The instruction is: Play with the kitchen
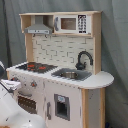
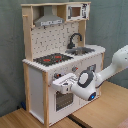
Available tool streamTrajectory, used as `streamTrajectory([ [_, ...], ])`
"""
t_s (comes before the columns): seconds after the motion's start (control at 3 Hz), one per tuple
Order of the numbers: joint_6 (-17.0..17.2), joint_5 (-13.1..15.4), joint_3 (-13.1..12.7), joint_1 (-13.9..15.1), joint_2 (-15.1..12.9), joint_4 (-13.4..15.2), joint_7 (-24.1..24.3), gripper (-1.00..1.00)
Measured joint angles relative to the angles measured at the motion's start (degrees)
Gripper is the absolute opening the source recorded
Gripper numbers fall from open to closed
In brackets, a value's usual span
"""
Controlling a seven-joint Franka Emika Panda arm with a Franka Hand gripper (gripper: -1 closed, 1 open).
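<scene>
I have the kitchen (image 1: 60, 70) filling the first exterior view and standing on a wooden bench (image 2: 100, 107) in the second exterior view, with a grey curtain (image 1: 114, 50) behind it. It is white with light-wood side panels. On its top shelf I see a grey hood (image 1: 39, 29) and a microwave (image 1: 70, 23) beside it. Below them runs a tiled back wall, then the counter: the black stovetop (image 1: 36, 66) with red rings, and the sink (image 1: 71, 74) with a black faucet (image 1: 83, 59) arching over it. In the first exterior view the sink sits at about three o'clock from the stovetop. The oven door (image 2: 63, 99) with its window is on the front under the stovetop.

My arm (image 2: 112, 65) comes in from the second exterior view's right, white, with a blue light near the wrist. The gripper (image 2: 61, 83) is up against the front of the kitchen, just above the oven door. It is all but closed; I cannot tell whether it touches anything there.
</scene>
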State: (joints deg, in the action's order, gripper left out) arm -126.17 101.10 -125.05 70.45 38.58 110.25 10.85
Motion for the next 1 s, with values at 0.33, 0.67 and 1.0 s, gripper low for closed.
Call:
streamTrajectory([
  [0.33, 0.00, 0.00, -0.01, -0.01, 0.00, 0.05, -0.01, 1.00],
  [0.67, -1.47, -4.84, 0.20, -0.06, -2.98, -0.91, 1.71, 1.00],
  [1.0, -2.06, -7.76, -2.88, -0.18, -4.00, -1.27, 5.45, 1.00],
])
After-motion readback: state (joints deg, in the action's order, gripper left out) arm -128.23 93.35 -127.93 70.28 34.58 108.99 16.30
